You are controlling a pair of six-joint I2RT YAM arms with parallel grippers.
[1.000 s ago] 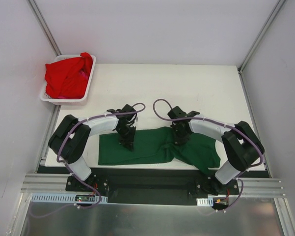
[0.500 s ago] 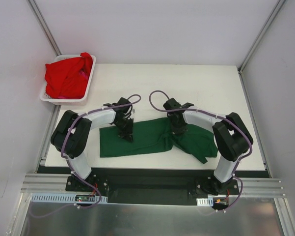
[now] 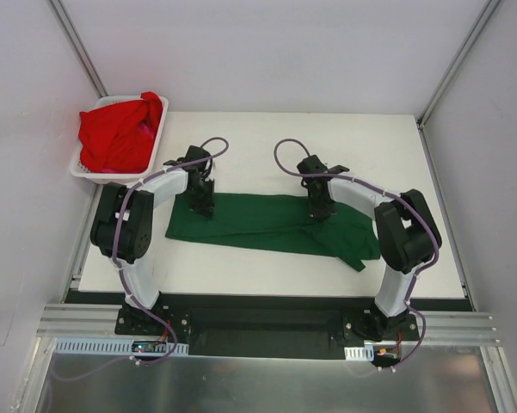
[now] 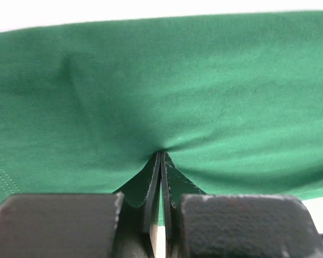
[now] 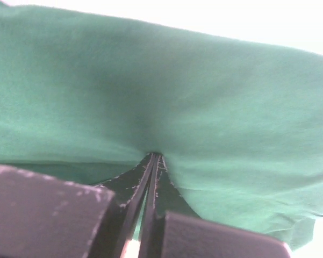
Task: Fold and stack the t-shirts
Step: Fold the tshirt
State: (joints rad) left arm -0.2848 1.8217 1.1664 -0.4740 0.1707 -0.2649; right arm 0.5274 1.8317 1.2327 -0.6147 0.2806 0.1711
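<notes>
The dark green t-shirt (image 3: 267, 225) lies in a long flat band across the middle of the white table. My left gripper (image 3: 201, 206) is shut on the middle of its width near the left end; the cloth (image 4: 161, 102) puckers at my closed tips (image 4: 161, 153). My right gripper (image 3: 320, 211) is shut on the middle of the shirt's width toward the right; the green cloth (image 5: 166, 102) bunches at my closed tips (image 5: 153, 156). A red t-shirt (image 3: 116, 131) lies crumpled in the white basket (image 3: 120, 175) at the back left.
The basket sits on the table's back-left corner, overhanging the left edge. Metal frame posts (image 3: 77, 47) rise at both back corners. The green shirt's right end (image 3: 357, 254) trails toward the front right.
Both grippers have moved away from the arm bases toward the far side, dragging the green shirt with them. The shirt still lies in a long band, bunched at its right end.
</notes>
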